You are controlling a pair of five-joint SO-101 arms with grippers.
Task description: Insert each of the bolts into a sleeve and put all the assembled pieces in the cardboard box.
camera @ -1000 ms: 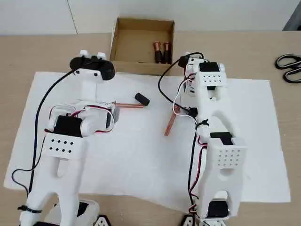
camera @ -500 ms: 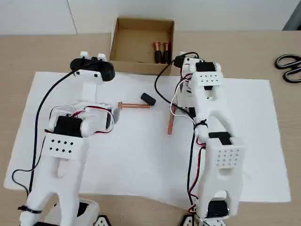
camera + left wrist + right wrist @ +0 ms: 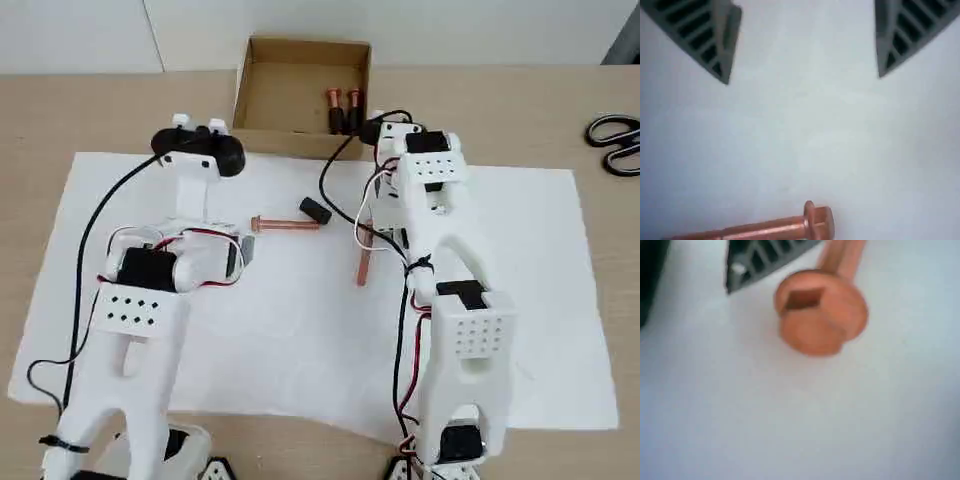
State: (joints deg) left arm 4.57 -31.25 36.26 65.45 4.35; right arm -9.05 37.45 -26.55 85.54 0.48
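Smooth copper bolt lies flat on the white paper sheet, its round head toward the left gripper. A stubby black sleeve sits just beside its tip. Vs a sec ago both are a bit further right, and the 2nd bolt lies straighter. Left gripper's ribbed fingers gape wide, nothing btwn them. The right gripper is empty, the 2nd bolt outside its fingers. Behind, the cardboard box holds two assembled pcs.
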